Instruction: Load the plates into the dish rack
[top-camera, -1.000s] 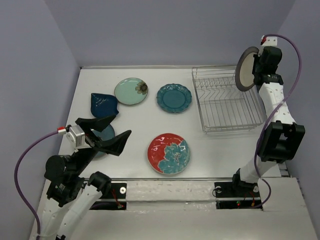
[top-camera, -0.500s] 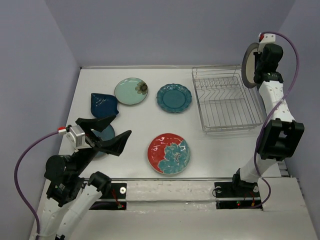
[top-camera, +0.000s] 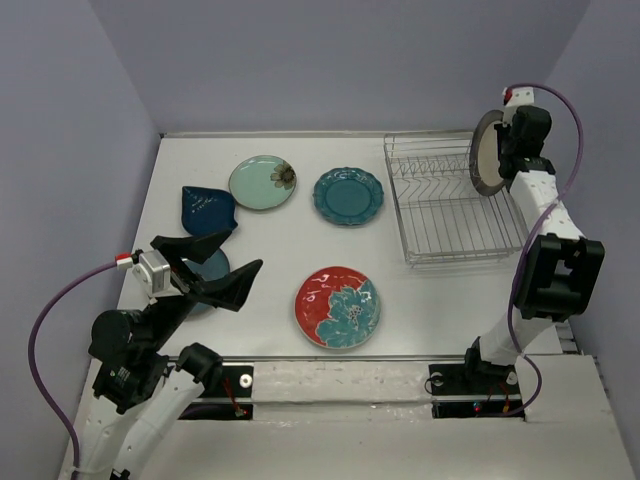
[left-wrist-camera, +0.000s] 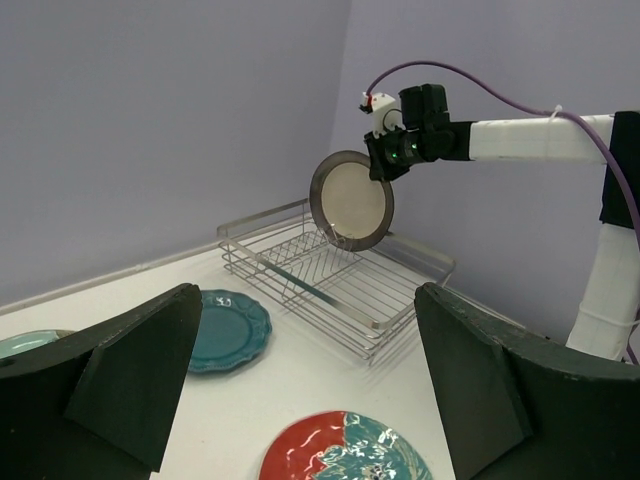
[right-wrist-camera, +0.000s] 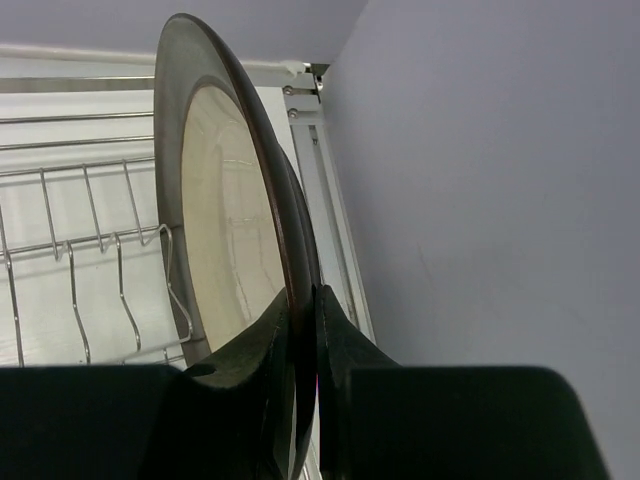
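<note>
Plates, six, with one dish rack (top-camera: 465, 254) at the far right of the table.

1. Cream plate (top-camera: 487, 152): upright, its rim clenched in my right gripper (top-camera: 505, 150), over the rack's far right corner. I cannot tell whether its lower edge touches the wires.
2. Scalloped teal plate (top-camera: 348, 195): flat, just left of the rack.
3. Mint plate (top-camera: 262, 182): flat, left of item 2.
4. Navy plate (top-camera: 208, 207): flat, far left.
5. Red plate (top-camera: 337, 306): flat, near centre.
6. Blue round plate (top-camera: 214, 268): flat, partly hidden under my left gripper (top-camera: 220, 262), whose fingers are spread wide, holding nothing.
</note>
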